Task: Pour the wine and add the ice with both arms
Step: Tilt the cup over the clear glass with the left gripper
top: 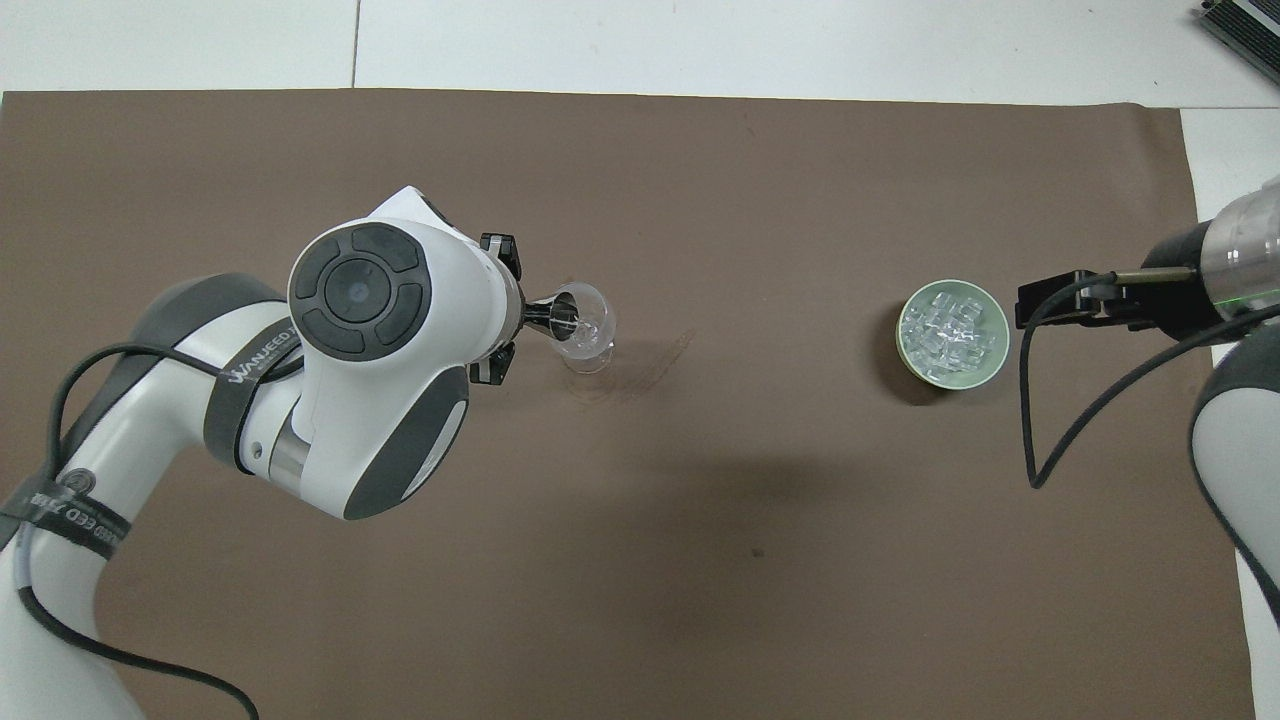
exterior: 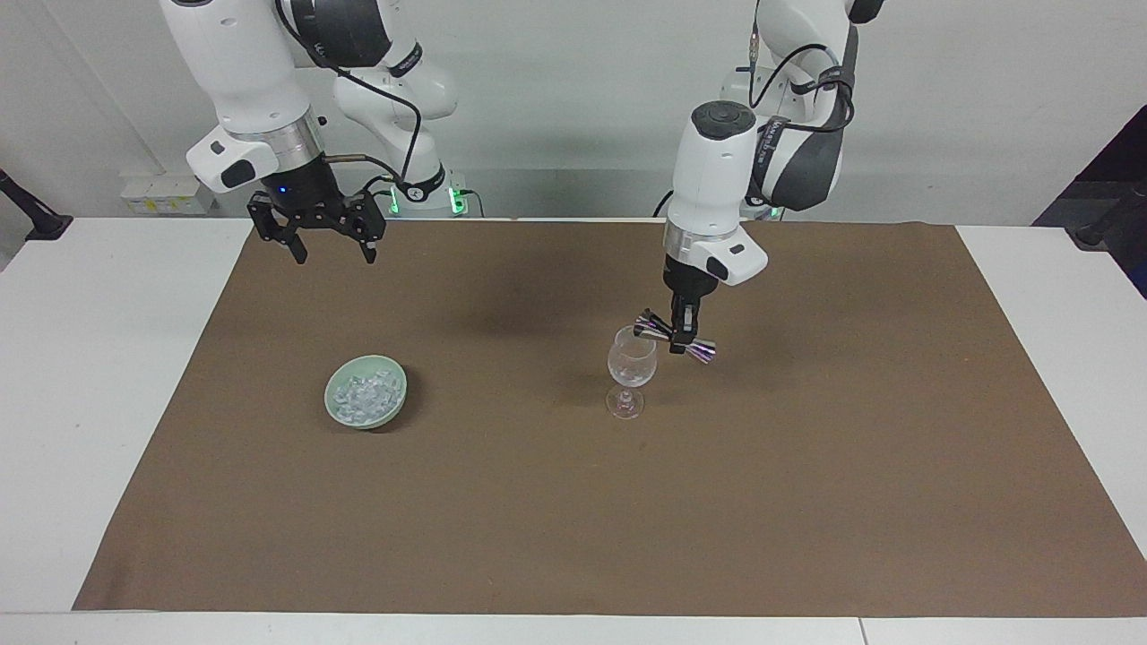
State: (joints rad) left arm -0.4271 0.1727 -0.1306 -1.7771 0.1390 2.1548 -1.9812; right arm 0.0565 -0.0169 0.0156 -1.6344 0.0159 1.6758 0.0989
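A clear stemmed wine glass (exterior: 632, 363) stands upright mid-mat; it also shows in the overhead view (top: 590, 338). My left gripper (exterior: 685, 335) is shut on a small metallic double-ended jigger (exterior: 670, 335), held tipped with one end over the glass's rim. In the overhead view the jigger's mouth (top: 562, 312) lies over the glass. The ice (exterior: 362, 392) is a heap of clear chunks in a pale green bowl (exterior: 395, 403) toward the right arm's end, also seen in the overhead view (top: 950, 330). My right gripper (exterior: 333, 254) hangs open and empty in the air, waiting.
A brown mat (exterior: 627, 520) covers most of the white table (exterior: 81, 376). The right arm's black cable (top: 1035, 420) hangs in a loop over the mat beside the bowl (top: 992, 362).
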